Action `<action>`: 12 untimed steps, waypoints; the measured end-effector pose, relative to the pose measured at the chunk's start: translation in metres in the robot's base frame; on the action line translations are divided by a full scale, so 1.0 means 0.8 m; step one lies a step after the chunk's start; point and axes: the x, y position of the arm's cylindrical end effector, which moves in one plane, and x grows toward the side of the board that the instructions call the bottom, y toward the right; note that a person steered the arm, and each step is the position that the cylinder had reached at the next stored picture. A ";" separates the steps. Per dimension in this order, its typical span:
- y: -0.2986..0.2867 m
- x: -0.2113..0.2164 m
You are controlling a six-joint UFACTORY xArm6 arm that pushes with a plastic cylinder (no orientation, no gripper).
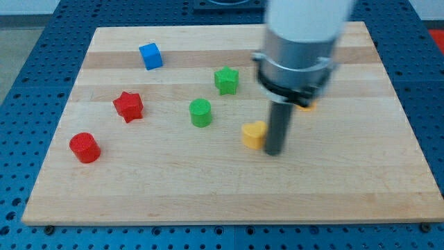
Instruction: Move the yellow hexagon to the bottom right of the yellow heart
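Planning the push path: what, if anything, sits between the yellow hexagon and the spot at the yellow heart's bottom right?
Only my tip, beside the yellow heart on its right. The yellow hexagon peeks out behind the arm, up-right; no other block lies between.

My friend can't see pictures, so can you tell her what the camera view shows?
My tip rests on a wooden board, right beside the yellow heart, on the view's right of it. A yellow block peeks out behind the arm, mostly hidden. Further left lie a green star, green cylinder, blue cube, red star and red cylinder.
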 end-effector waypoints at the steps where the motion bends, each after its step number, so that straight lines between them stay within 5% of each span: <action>1: -0.071 -0.075; 3: -0.079 -0.102; 6: 0.104 -0.052; 7: 0.147 -0.090; 9: 0.120 -0.138; 11: 0.167 -0.181; 12: 0.100 -0.181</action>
